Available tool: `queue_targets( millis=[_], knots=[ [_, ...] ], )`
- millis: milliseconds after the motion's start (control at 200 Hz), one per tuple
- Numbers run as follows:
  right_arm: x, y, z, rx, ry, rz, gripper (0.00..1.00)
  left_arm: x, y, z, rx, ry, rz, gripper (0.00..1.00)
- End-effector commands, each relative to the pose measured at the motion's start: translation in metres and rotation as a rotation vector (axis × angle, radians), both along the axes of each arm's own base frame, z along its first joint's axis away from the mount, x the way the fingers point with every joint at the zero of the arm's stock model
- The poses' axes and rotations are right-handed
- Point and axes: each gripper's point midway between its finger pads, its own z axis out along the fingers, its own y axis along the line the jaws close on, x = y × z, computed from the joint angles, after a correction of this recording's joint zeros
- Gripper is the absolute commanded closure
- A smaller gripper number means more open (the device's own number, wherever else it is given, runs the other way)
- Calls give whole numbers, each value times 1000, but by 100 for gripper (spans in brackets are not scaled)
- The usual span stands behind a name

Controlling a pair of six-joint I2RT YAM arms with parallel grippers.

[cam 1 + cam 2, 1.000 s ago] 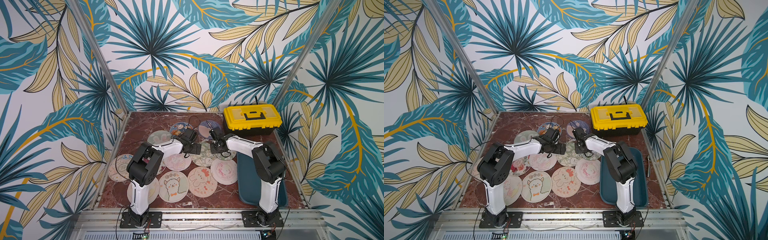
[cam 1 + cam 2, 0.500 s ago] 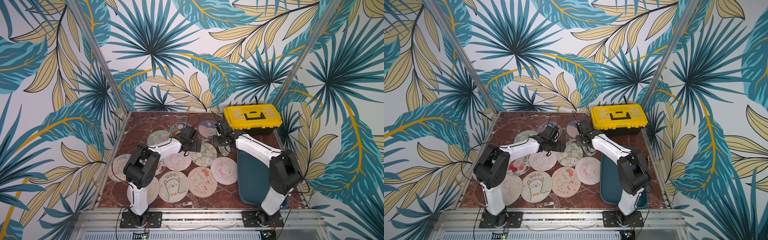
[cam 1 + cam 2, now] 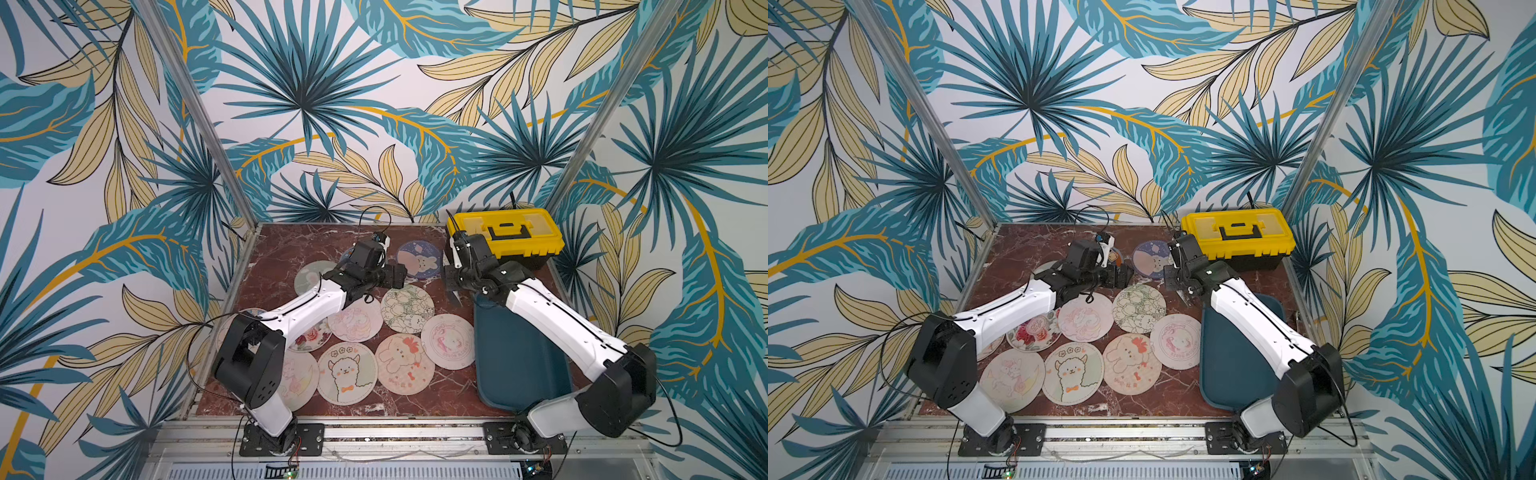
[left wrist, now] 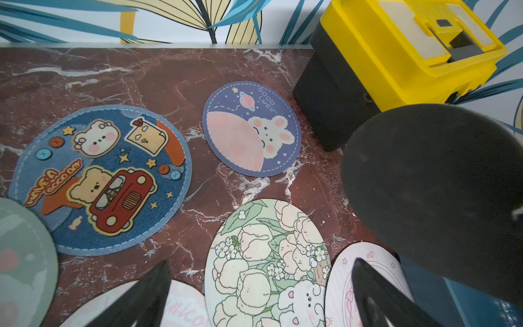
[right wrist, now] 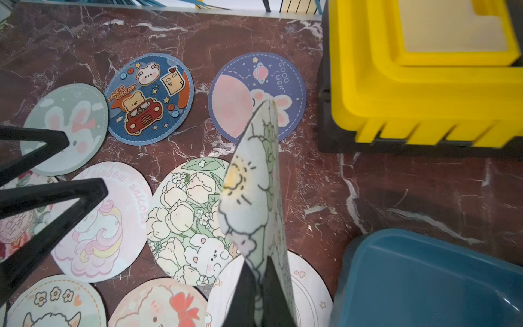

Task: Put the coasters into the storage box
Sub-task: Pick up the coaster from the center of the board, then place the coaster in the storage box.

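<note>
Several round coasters lie flat on the red marble table (image 3: 291, 249). My right gripper (image 5: 259, 266) is shut on the rim of a green-and-cream coaster (image 5: 252, 184), holding it on edge above the table, just left of the storage box's far end. Its dark back fills part of the left wrist view (image 4: 438, 198). The storage box (image 3: 515, 357), a dark teal shallow bin, sits at the right under my right arm. My left gripper (image 4: 260, 294) is open and holds nothing, hovering over the tulip coaster (image 4: 268, 260).
A yellow-lidded black toolbox (image 3: 505, 232) stands at the back right, close behind my right gripper (image 3: 454, 293). A blue bear-and-car coaster (image 4: 102, 178) and a purple bunny coaster (image 4: 252, 128) lie at the back. Metal rails edge the table.
My right arm has swung its elbow out to the right and carried the gripped coaster a little rightward, toward the box's far end. The left gripper has stayed open and risen well up.
</note>
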Motion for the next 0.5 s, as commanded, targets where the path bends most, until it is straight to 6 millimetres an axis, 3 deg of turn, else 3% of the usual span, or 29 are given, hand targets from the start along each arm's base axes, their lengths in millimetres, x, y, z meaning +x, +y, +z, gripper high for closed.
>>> queue_targets(
  millis=[0, 496],
  knots=[
    [-18, -22, 4, -47, 8, -63, 100, -10, -5, 2, -7, -24, -42, 0],
    [-84, -120, 26, -271, 24, -416, 100, -14, 1, 14, 19, -76, -45, 0]
  ],
)
